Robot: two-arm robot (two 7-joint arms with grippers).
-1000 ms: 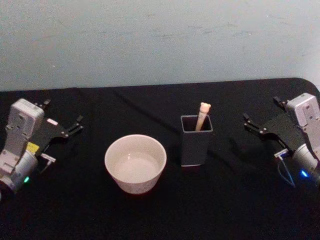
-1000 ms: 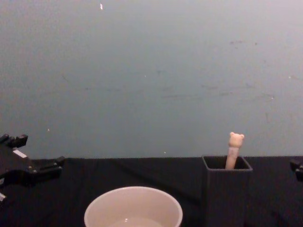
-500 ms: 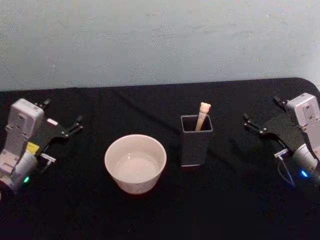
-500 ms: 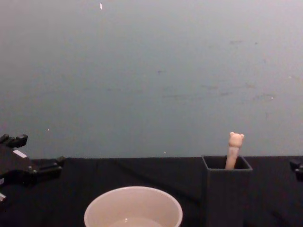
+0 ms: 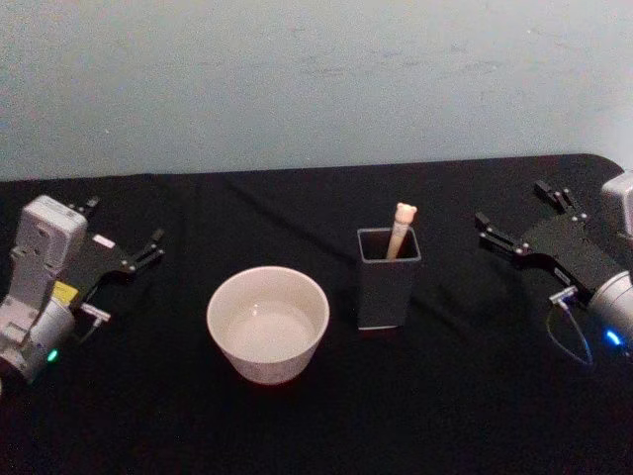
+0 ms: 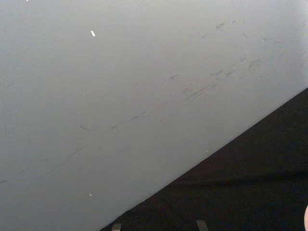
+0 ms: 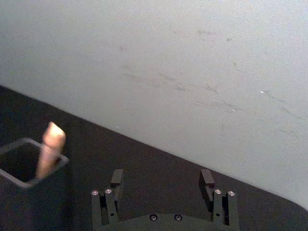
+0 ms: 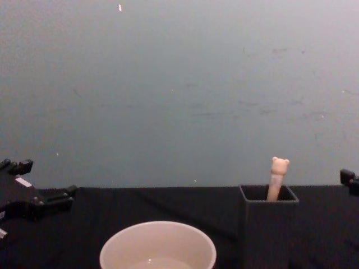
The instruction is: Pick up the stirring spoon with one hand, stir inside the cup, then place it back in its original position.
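Over on the right side of the black table (image 5: 297, 426), the right gripper (image 5: 511, 203) hangs with its fingers spread wide and nothing between them, well apart from the holder (image 5: 387, 287); the left gripper (image 5: 126, 220) sits parked at the far left, also spread and empty. So the stirring spoon (image 5: 402, 220) hasn't been picked up yet; it's standing in the holder, leaning a bit, with just the top of the handle and the little bear head poking out. The cup (image 5: 267, 361) is just to the left of the holder, not touching it.

What worries me: that holder is tall, narrow and thin-walled, so if a finger clips the rim or the spoon gets dragged sideways instead of straight up, I'd bet the whole box tips; and there isn't much handle showing to pinch. The handle is slim and smooth-looking too, so it could twist or slip in the grip.

Materials-wise: pale beige handle, probably plastic; holder is matte dark grey with a square mouth; cup is wide, round, cream-white with a thick smooth rim; the table cover looks like soft cloth with a few creases.
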